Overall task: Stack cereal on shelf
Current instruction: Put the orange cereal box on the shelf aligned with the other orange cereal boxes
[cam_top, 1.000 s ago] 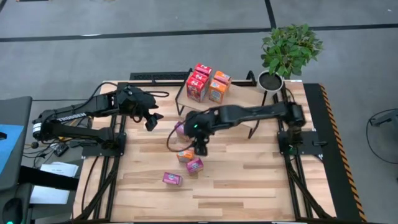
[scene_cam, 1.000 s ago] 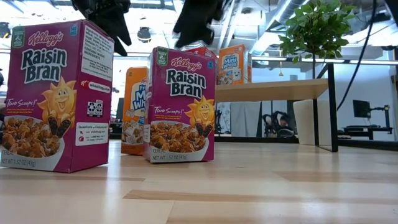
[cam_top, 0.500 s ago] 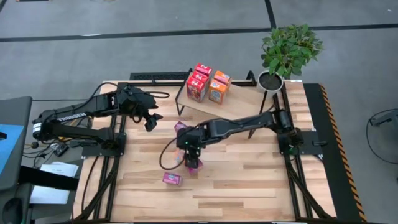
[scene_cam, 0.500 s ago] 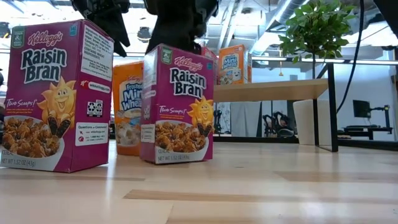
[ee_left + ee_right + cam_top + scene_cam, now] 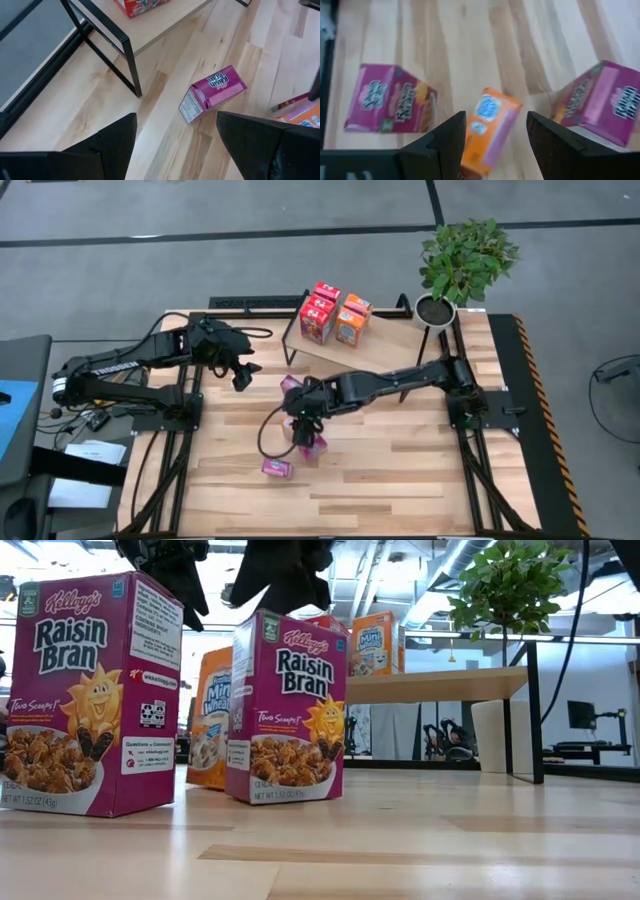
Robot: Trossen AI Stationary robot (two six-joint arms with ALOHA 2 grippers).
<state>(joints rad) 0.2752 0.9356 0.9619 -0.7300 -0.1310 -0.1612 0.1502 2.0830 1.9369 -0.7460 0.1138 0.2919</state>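
**Orange box tilted, not yet gripped**

Your shelf holds five boxes. Since a second ago your right gripper has shifted above the cluster in front of it, fingers spread around the orange Mini-Wheats box, now tipped in the low view. The left wrist view shows the lying Raisin Bran box; left gripper waits spread.
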